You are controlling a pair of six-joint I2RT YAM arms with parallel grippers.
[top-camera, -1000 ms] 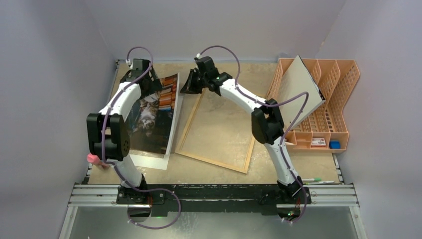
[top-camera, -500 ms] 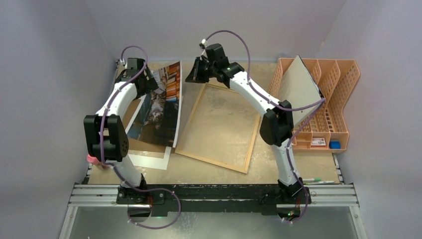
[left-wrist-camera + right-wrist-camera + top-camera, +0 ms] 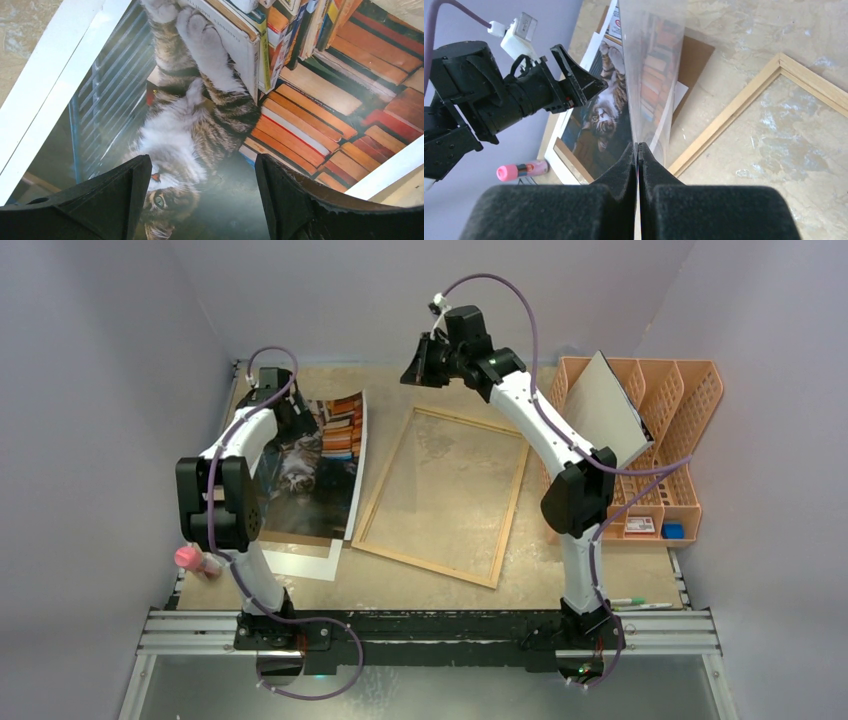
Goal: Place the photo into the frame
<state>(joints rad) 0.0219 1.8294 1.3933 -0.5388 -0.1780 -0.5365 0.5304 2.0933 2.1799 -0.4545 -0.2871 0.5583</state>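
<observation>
There is one photo (image 3: pixel 318 475), one frame (image 3: pixel 425 565), one clear sheet (image 3: pixel 654 65) and two claws. The left claw (image 3: pixel 202 162) has its jaws spread wide and grips nothing. It hangs close over the cat in the photo; whether its tips touch the paper I cannot tell. The right claw (image 3: pixel 638 147) is pinched tight on the edge of the clear sheet, raised above the far end of the frame.

The photo, a tabby cat among orange and blue books, lies on a white mat (image 3: pixel 300 565) at the left of the counter (image 3: pixel 640 565), just beside the frame and outside it. The frame is thin light wood, lying skewed, with bare counter showing through it.
</observation>
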